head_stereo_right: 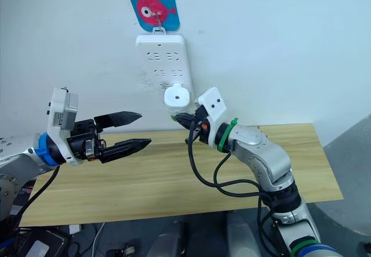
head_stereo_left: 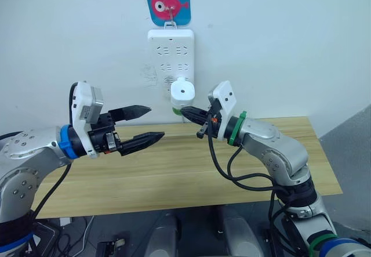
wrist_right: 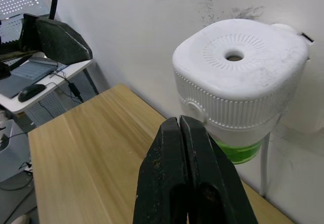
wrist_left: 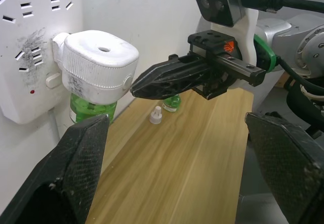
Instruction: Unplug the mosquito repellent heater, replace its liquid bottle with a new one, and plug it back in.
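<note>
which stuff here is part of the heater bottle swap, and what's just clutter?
Job:
- mosquito repellent heater, plugged in, green bottle under it
- power strip on the wall
- spare green bottle and white cap on the table
- left gripper open, right gripper shut

Clutter:
- fish hook plate
- side desk with mouse

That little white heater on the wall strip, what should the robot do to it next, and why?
Probably open the right tool and close it around the mosquito repellent heater. The heater sits plugged into the power strip with its green bottle attached, and the right tool's fingers are pressed shut just short of it, gripping nothing. The left tool hangs open, farther away.
</note>
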Robot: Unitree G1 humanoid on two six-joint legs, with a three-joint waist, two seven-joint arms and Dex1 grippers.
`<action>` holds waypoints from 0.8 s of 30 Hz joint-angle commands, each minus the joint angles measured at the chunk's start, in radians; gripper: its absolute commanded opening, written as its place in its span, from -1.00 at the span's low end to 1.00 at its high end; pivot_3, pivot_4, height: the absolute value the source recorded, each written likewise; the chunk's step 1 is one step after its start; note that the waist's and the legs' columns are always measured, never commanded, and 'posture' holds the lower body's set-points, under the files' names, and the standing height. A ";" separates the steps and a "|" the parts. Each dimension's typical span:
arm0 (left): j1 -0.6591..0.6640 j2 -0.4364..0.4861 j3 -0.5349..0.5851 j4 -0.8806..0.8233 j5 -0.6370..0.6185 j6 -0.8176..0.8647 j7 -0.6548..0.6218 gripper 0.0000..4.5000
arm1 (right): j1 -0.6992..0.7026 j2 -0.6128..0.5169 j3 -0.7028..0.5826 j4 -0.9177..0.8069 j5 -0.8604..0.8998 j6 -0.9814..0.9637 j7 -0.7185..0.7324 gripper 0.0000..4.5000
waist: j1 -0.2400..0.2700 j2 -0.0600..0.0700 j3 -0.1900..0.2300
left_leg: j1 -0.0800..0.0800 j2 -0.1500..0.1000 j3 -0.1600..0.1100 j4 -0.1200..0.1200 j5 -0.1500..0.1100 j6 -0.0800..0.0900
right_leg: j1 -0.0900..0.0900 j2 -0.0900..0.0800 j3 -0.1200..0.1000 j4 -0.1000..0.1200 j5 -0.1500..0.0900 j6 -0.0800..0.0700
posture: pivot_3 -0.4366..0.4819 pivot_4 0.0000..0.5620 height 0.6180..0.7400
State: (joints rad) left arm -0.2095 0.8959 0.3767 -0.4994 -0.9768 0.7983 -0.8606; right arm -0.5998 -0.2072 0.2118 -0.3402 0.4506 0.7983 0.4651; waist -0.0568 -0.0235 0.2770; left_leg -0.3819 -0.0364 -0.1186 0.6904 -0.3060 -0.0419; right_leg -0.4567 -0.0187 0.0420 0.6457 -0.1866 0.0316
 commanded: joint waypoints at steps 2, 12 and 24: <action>-0.005 0.010 0.012 -0.016 -0.002 -0.016 -0.003 0.99 | -0.007 0.016 -0.021 -0.008 -0.014 -0.040 -0.017 -0.98 | 0.000 0.000 0.000 | 0.000 0.000 0.000 0.000 0.000 0.000 | 0.000 0.000 0.000 0.000 0.000 0.000 | -0.07 -0.11 1.00; -0.008 0.003 0.006 -0.019 -0.004 -0.016 0.004 0.99 | -0.005 0.063 -0.088 0.017 0.010 -0.016 -0.078 -0.98 | 0.000 0.000 0.000 | 0.000 0.000 0.000 0.000 0.000 0.000 | 0.000 0.000 0.000 0.000 0.000 0.000 | -0.09 -0.13 1.00; -0.021 0.002 -0.010 0.004 0.022 -0.037 -0.009 0.99 | 0.021 -0.064 -0.017 -0.076 0.073 0.027 0.099 -0.98 | 0.003 0.000 0.000 | 0.001 -0.001 0.000 0.000 0.004 -0.002 | 0.001 0.003 -0.001 0.000 0.001 0.002 | -0.10 -0.18 1.00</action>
State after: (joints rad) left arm -0.2182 0.8941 0.3557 -0.4960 -0.9615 0.7911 -0.8622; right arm -0.5905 -0.2410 0.1656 -0.3311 0.4772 0.8222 0.4793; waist -0.0536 -0.0235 0.2770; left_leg -0.3815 -0.0377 -0.1187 0.6906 -0.3017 -0.0436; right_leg -0.4558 -0.0161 0.0412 0.6455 -0.1857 0.0337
